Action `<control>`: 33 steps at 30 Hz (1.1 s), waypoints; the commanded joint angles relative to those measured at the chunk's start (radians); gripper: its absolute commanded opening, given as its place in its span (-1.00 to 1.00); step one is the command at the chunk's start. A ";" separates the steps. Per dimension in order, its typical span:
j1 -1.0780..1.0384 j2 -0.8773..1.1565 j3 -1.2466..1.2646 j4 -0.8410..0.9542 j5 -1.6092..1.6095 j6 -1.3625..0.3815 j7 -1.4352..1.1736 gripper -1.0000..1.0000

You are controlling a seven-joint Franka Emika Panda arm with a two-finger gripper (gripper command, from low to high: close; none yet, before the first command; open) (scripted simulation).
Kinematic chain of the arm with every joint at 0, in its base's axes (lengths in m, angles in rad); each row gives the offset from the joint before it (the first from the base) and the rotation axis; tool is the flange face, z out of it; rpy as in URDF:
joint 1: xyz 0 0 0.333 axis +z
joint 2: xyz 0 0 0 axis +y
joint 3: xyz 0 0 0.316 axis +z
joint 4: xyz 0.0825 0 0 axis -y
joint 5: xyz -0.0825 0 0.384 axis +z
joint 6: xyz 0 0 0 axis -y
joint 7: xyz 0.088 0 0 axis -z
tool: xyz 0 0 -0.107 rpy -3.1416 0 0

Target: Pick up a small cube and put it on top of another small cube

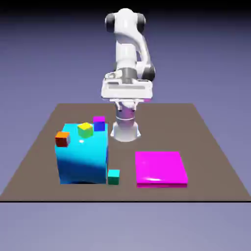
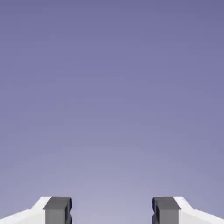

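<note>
Exterior view, small plain teal-green cube (image 1: 113, 177): on brown tabletop (image 1: 34, 184), just beside big glossy cyan block (image 1: 82, 159).
My two-finger gripper (image 2: 112, 211): jaws wide apart, holding nothing.
Approach: descend vertically, fingers clearing the block.
Cube pose: upright, faces roughly square to camera; no long axis.

small plain teal-green cube (image 1: 113, 177), big block (image 1: 82, 159) shading from bright cyan to deep blue, orange-red cube (image 1: 62, 139), yellow-green cube (image 1: 85, 130), magenta-topped cube (image 1: 99, 123) with blue front, glossy magenta slab (image 1: 160, 168), brown table (image 1: 205, 179), white arm (image 1: 126, 54) with dark grey joints, blue-violet backdrop (image 1: 44, 59)
</note>
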 commanded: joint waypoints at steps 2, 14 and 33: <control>0.016 0.073 -0.004 0.030 -0.081 -0.064 -0.039 0.00; 0.113 0.507 -0.030 0.209 -0.569 -0.448 -0.276 0.00; 0.166 0.911 -0.083 0.359 -0.998 -0.662 -0.389 -1.00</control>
